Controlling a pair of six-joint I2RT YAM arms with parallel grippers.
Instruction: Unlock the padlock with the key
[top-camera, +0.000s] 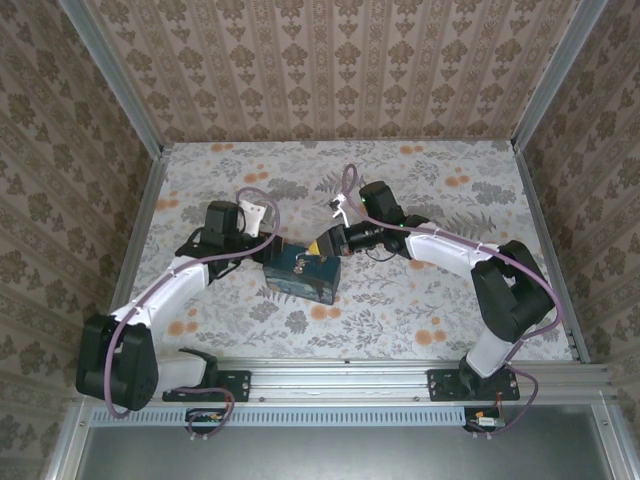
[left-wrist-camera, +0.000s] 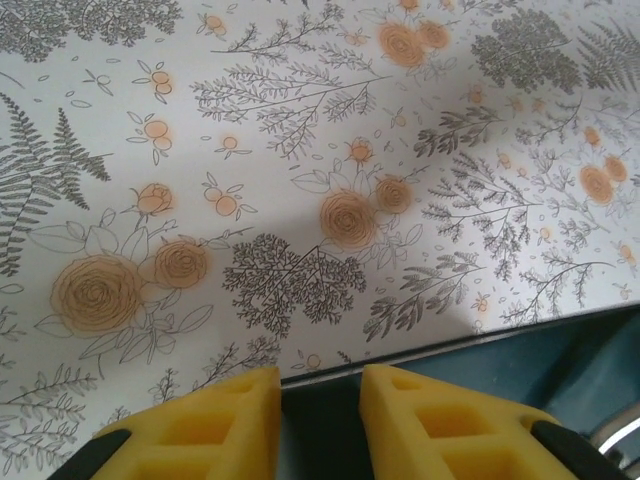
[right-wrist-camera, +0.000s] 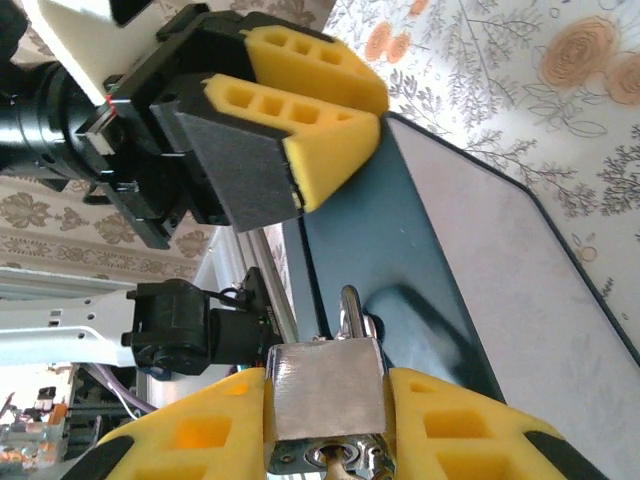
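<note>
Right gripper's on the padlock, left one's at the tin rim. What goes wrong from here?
1. The right gripper clamps the padlock body while its shackle looks hooked to the tin; a pull or twist may drag or tip the tin.
2. The left gripper is only over the tin's edge, not gripping it; the tin might slip.
3. The key at the padlock's keyhole end is cut off at the frame edge, so whether it is fully seated cannot be checked.

Examiner: Status of the padlock, right wrist view?
Inspector: Base in view just above the bottom edge. A metal piece beneath it is cropped, but recognisable as a key.
Examiner: Top view?
Inspector: Too small to make out.
</note>
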